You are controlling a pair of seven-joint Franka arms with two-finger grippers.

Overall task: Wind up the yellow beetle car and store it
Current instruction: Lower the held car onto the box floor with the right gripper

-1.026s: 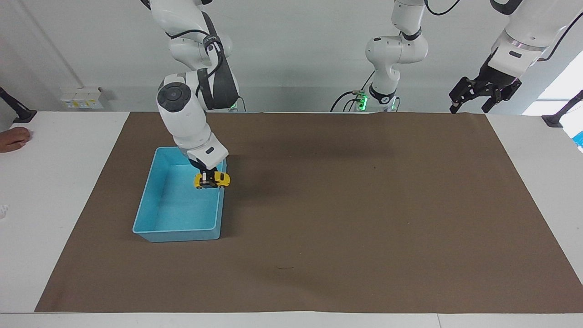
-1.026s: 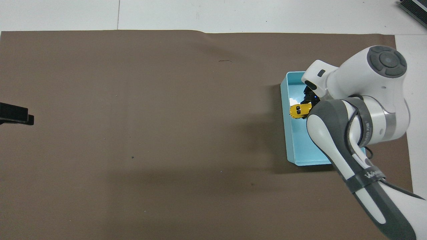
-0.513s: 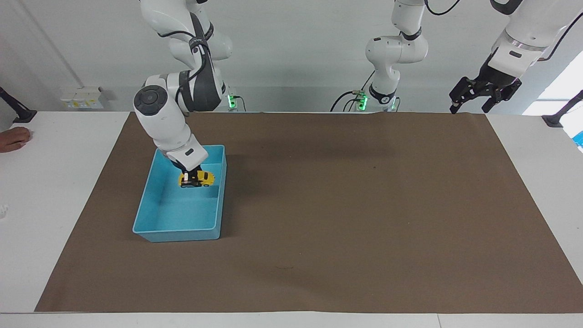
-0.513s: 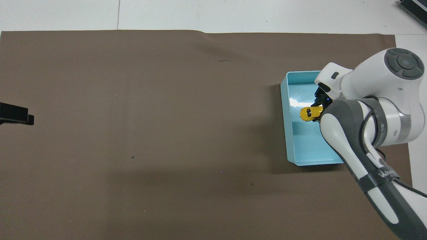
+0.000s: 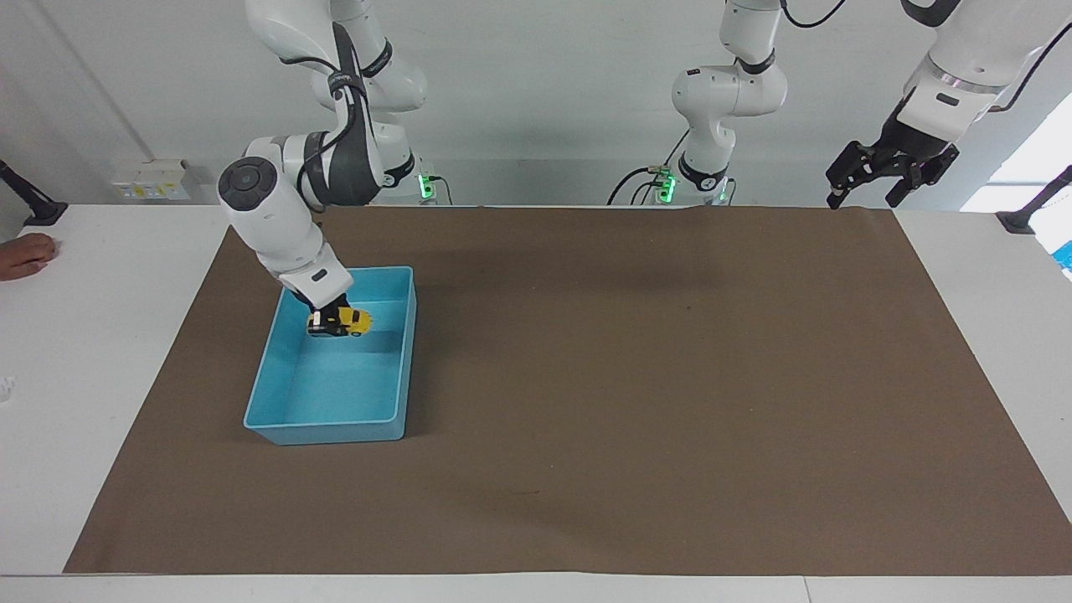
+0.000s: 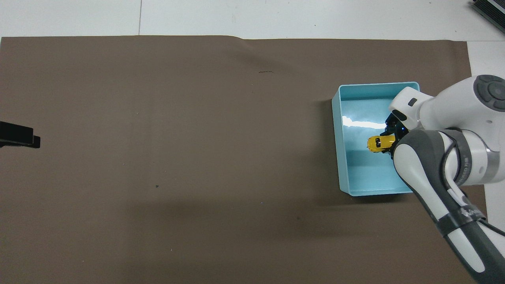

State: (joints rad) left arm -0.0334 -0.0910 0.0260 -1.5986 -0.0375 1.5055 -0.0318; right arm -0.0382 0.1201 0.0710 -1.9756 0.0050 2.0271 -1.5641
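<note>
tray: light blue tray (image 5: 400,368) (image 6: 337,146) sits on the brown mat, toward the right arm's end of the table; rectangular, open top, bare floor showing with a bright glare streak
tray contents: no loose item visible on the floor; car is inside the tray's outline, not touching the floor
car: yellow car (image 5: 345,321) (image 6: 378,143), small, rounded body, roughly level, over the part of the tray nearer the robots
right gripper: right gripper (image 5: 325,319) (image 6: 391,142) is held above the tray, fingers clamped on the car; arm's wrist and elbow cover the tray's corner in the overhead view
left gripper: left gripper (image 5: 871,191) (image 6: 21,136) is raised over the mat corner at the left arm's end, near the robots; fingers spread apart, holding nothing; arm waits
mat: brown mat (image 5: 636,402) (image 6: 177,138) covers most of the white table (image 5: 100,352) (image 6: 276,17); a few small dark specks and a slight crease on it
room: plain white wall, cables at the arm bases, green status lights lit
edge of view: a person's hand (image 5: 25,255) rests on the table at the right arm's end, well apart from the tray
</note>
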